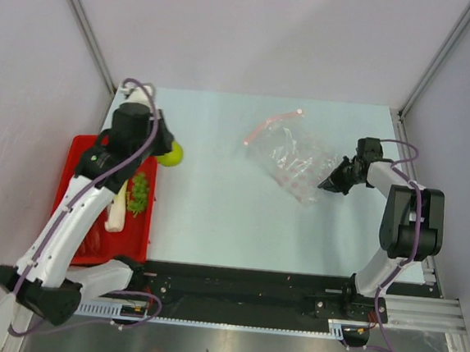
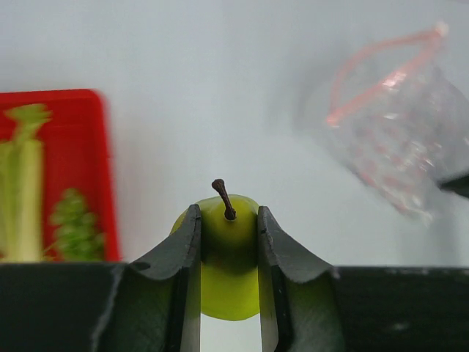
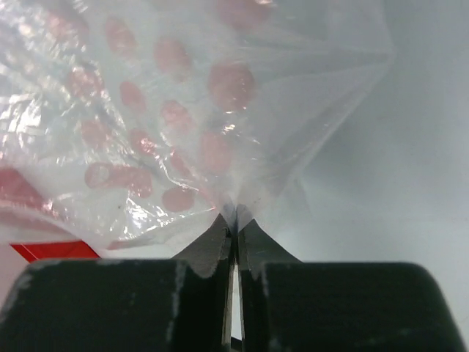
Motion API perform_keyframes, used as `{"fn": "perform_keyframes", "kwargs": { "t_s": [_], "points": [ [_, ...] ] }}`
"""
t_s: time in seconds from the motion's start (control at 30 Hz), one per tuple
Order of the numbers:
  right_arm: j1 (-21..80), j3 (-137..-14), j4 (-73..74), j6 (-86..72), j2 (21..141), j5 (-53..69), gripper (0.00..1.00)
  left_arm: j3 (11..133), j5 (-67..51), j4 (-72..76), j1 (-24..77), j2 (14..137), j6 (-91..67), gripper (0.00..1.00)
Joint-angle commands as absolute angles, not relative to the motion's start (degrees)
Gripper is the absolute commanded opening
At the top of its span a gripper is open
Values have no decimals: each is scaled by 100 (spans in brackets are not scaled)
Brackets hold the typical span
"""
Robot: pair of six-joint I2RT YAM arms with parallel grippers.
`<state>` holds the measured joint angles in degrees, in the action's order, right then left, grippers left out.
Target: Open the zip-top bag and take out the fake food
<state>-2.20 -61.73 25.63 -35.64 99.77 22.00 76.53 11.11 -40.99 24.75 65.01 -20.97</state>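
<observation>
- Zip-top bag [image 1: 290, 156] lies on the table [image 1: 215, 215] in its far right part, well clear of the right edge. It is crinkled clear plastic with pink dots.
- Pink zip strip [image 1: 272, 123] is on the bag's far-left end, pointing at the far edge. In the left wrist view the strip [image 2: 381, 81] reads as two separate strands, so the mouth is parted.
- Right gripper [image 1: 330, 184] is at the bag's near-right corner. Its jaws are pressed together and pinch a fold of the film, as the right wrist view shows [image 3: 233, 220]. Bag film [image 3: 183, 110] fans out up and left from the pinch point.
- Left gripper [image 1: 165, 148] is over the left part of the table, just beside the far right corner of the red tray [image 1: 81, 150]. Its jaws are clamped on the pear [image 1: 172, 154].
- From the left wrist camera, the fingers [image 2: 183, 257] grip both sides of the yellow-green pear [image 2: 229, 271], and the brown stem sticks out past the fingertips. The pear is held well clear of the table.
- Tray sits along the left edge of the table, partly under the left arm.
- Stalk vegetable [image 1: 117, 211] lies in the tray near its right wall, and the green grape bunch [image 1: 139, 192] is just beside it. Both are blurred in the left wrist view, with the stalk [image 2: 22, 191] to the left of the grapes [image 2: 73, 227].
- Pear and bag are well apart.
</observation>
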Motion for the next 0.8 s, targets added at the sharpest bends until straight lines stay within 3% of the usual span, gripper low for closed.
{"fn": "perform_keyframes", "kwargs": {
  "t_s": [0.0, 0.17, 0.47, 0.53, 0.57, 0.6, 0.63, 0.67, 0.77],
  "points": [
    [-167, -6529, 2830, -3560, 10011, 1969, 8, 7095, 2319, -4894, 1558, 6486, -2469, 0],
    [-44, -6758, 3339, -3235, 9923, 1749, 15, 6286, 2399, -5789, 493, 6697, -3039, 0],
    [483, -6838, 3762, -2874, 9519, 1310, 30, 5203, 2127, -6038, 158, 6609, -3762, 0],
    [579, -6873, 3858, -2830, 9457, 1222, 36, 5177, 2057, -6047, 97, 6679, -3831, 5],
    [606, -6882, 3893, -2804, 9422, 1213, 39, 5168, 2048, -6073, 71, 6706, -3867, 17],
    [624, -6899, 3946, -2778, 9396, 1178, 50, 5159, 2057, -6082, 27, 6750, -3893, 26],
    [659, -6934, 3990, -2716, 9335, 1152, 55, 5142, 2031, -6065, 18, 6785, -3920, 37],
    [677, -6943, 4025, -2698, 9299, 1125, 59, 5142, 2013, -6064, 18, 6803, -3937, 53],
    [712, -6987, 4174, -2602, 9176, 1029, 75, 5176, 1934, -6012, 18, 6838, -3937, 71]
  ]
}}
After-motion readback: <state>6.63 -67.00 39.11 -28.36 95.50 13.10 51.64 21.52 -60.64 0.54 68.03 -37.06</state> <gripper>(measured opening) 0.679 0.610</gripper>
